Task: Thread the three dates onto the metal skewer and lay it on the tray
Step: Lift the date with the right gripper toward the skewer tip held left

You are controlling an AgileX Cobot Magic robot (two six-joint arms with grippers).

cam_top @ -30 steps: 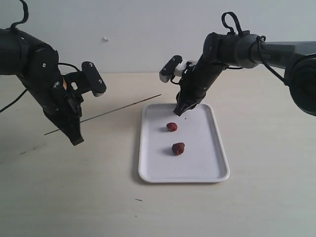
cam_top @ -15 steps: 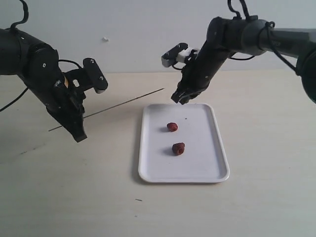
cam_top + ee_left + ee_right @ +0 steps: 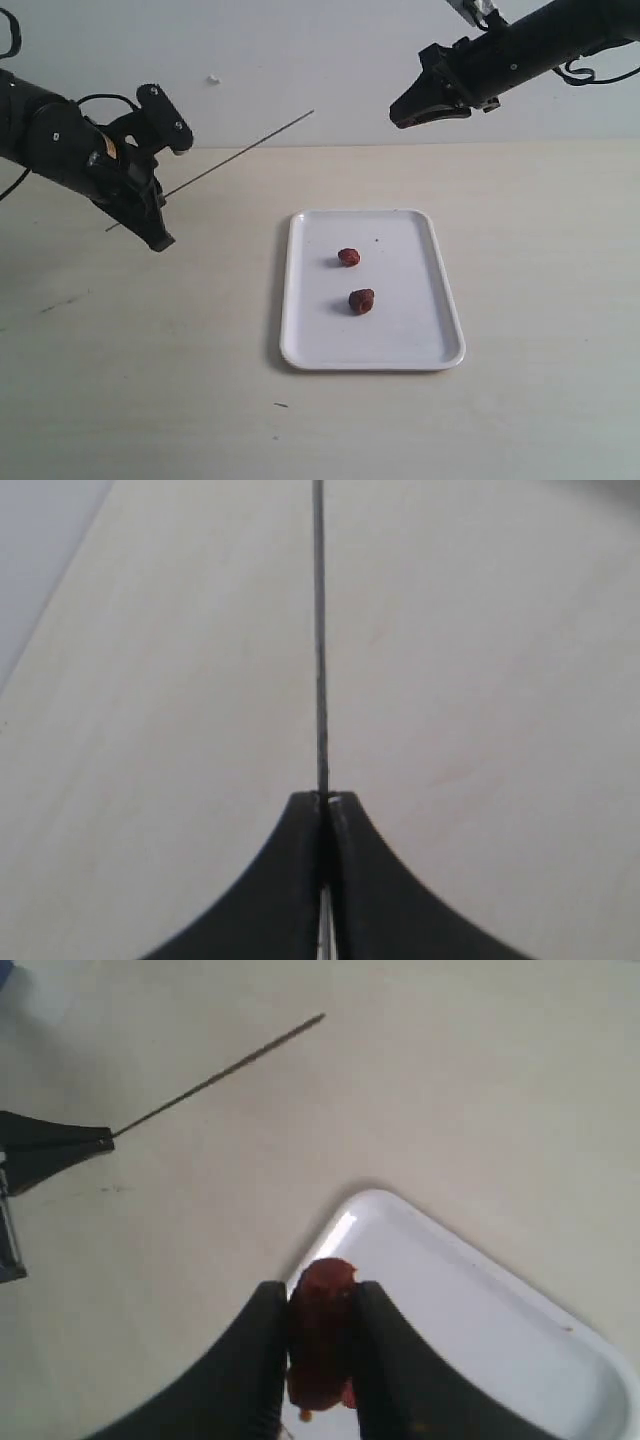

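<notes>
Two dark red dates [image 3: 348, 257] [image 3: 361, 300] lie on the white tray [image 3: 400, 345] in the exterior view. A third date [image 3: 322, 1330] is pinched between the fingers of my right gripper [image 3: 398, 121], which is shut on it and raised high above the tray's far edge [image 3: 480, 1280]. My left gripper [image 3: 160, 242] is shut on the thin metal skewer [image 3: 240, 157], held in the air at the left with its free tip pointing up and right. The skewer [image 3: 319, 630] runs straight out from the shut left gripper [image 3: 323, 798].
A tiny dark speck [image 3: 376, 240] sits on the tray near its far end. Another small dark mark [image 3: 282, 405] lies on the pale tabletop in front of the tray. A light wall stands behind the table.
The right gripper has risen from the tray's far end, carrying a date up and to the right. The left gripper has lifted and tilted the skewer so its tip points higher.
</notes>
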